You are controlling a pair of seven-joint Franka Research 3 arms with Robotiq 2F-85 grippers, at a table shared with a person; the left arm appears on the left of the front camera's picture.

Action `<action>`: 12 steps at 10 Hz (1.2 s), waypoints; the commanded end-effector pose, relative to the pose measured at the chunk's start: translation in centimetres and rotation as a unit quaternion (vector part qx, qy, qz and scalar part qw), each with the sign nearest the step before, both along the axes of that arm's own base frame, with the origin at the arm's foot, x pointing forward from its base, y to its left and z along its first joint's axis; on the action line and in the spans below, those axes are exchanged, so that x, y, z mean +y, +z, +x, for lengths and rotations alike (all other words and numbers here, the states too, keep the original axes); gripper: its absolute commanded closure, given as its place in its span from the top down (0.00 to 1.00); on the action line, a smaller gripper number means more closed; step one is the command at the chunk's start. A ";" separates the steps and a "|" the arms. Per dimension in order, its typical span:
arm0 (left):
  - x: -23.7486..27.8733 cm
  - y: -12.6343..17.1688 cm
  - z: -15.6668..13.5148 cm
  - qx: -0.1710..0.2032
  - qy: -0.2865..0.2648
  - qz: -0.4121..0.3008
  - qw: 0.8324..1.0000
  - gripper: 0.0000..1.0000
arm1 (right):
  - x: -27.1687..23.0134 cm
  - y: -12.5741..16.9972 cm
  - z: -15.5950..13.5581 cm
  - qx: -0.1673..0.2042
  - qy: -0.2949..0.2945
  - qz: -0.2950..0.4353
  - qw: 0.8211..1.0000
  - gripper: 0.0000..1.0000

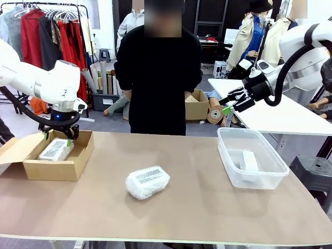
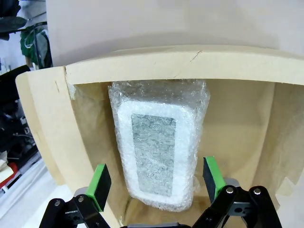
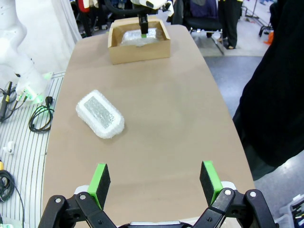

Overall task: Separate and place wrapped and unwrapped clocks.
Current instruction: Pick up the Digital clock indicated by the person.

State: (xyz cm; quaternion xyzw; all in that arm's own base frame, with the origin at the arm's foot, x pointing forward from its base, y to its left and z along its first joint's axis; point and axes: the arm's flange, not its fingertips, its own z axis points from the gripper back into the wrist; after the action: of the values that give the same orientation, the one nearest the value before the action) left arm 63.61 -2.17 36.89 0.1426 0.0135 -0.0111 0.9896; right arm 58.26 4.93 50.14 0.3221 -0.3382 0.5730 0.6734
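The left claw (image 1: 57, 138), jaws apart, hangs over one wrapped clock (image 2: 154, 152) in the cardboard box (image 1: 62, 168) at frame left — a pad could snag its bubble wrap. The right claw (image 1: 228, 102), also apart, waits upper right; the other wrapped clock (image 1: 147, 182), centre of the bench (image 1: 207, 212), might squash and slip.

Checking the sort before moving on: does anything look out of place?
One wrapped clock lies loose mid-table, askew, outside both containers. The second wrapped clock sits in the cardboard box; the bare clock is in the clear tub.
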 end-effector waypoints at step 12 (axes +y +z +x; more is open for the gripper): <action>-1.7 6.0 -4.1 0.038 -0.092 -0.068 0.993 1.00 | 0.0 0.1 0.0 -0.004 0.002 -0.004 1.000 1.00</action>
State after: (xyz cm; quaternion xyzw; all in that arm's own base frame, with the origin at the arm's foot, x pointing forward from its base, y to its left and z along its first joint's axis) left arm 61.17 -4.46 41.76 0.0949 0.0245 -0.0741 0.9924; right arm 58.26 4.93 50.13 0.3222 -0.3381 0.5730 0.6735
